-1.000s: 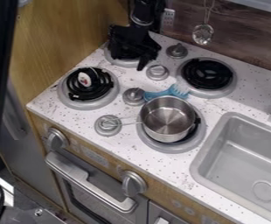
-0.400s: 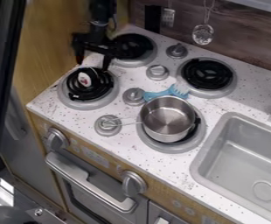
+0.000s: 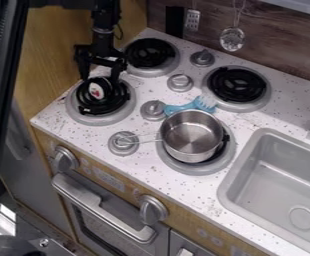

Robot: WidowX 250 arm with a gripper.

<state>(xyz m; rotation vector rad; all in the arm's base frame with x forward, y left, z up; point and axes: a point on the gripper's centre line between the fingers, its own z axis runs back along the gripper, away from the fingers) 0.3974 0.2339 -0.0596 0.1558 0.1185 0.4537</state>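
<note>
Black gripper [image 3: 99,77] is hanging fingers-down over the burner [image 3: 79,113] at the near left of the stove. Its 2 fingers are standing wide apart. No thing is showing as gripped; contact with the item below is too hard to tell.

Small dark item [image 3: 96,91] is sitting on that burner's black coils, just below the fingertips. It is showing a rounded black outline and, facing the camera, a pale oval patch. The patch is bearing a small red mark with some dark detail, too small to make out. Black body is blending into the coils, so its full shape is unclear.

Stove is carrying 4 burners in all. Far left burner [image 3: 149,54] is lying just behind the gripper; far right burner [image 3: 237,84] is showing black coils on a grey base. Shiny metal pot [image 3: 192,135] is standing upright on the near right burner [image 3: 196,171], its thin wire handle reaching over a grey knob [image 3: 123,143]. Blue utensil [image 3: 183,106] is lying behind the pot, its toothed end pointing towards the far right burner. 3 more grey knobs are standing among the burners on the speckled white tabletop [image 3: 151,167].

Grey sink [image 3: 234,192] is sitting right of the pot. Round metal utensil [image 3: 232,39] and slotted utensil [image 3: 192,20] are hanging at the dark wood-look wall. Oven front below is showing 2 large knobs, a long handle [image 3: 101,207] and faint pale markings, not legible.
</note>
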